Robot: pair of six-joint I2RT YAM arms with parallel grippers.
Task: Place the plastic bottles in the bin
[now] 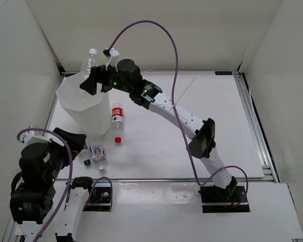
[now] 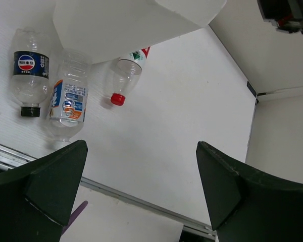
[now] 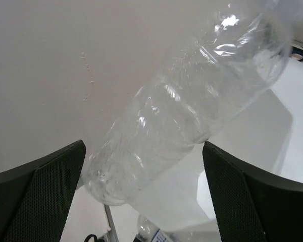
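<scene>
L end effector is raised high at the near-left corner of the bench, fingers spread wide w/ nothing between them. Just ahead of it two bottles lie side by side on the bench: a dark-label bottle w/ black cap on the left, then a blue-white bottle close beside it; can't tell if they touch. Both necks point toward the near edge. Behind them the bin stands upright at the far-left of the bench. Above its rim the plain bottle is up in the air, tilted, white cap uppermost, base end between the fingers of the R end effector. Wrist view shows those fingers set wide either side of the base; can't tell whether they actually pinch it. Right of the bin, just beside its wall, the red-label bottle lies on the bench, red cap toward the near edge
</scene>
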